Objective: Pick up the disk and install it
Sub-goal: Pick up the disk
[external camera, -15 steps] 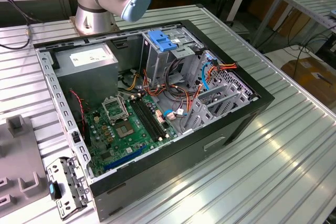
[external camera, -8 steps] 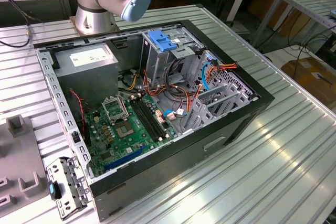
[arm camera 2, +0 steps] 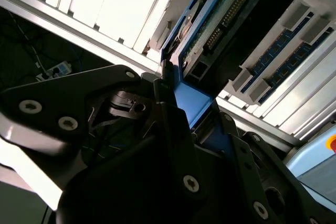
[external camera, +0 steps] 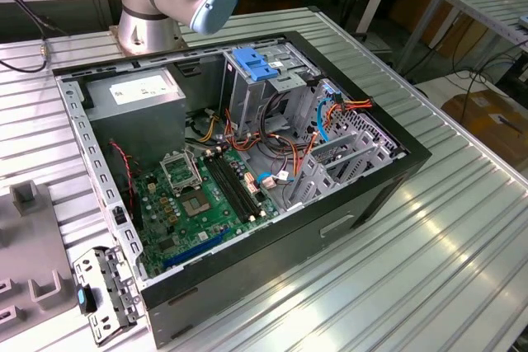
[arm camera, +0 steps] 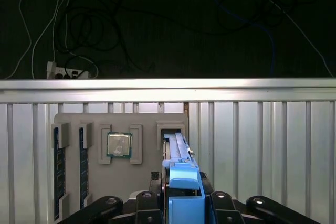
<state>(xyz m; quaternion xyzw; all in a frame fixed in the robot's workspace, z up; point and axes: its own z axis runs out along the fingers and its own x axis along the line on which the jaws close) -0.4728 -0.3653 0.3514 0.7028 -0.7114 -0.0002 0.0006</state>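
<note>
The claw [arm camera: 182, 195] grips the disk [arm camera: 178, 156] edge-up, its long axis pointing straight down toward the tray.

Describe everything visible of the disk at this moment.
The disk stands on edge, its far end at a slot of the grey tray. Edge-on in the first wrist view, it is a thin slab with a blue plastic rail. The second wrist view shows its green circuit board with a connector. The gripper is clamped on its blue near end.
</note>
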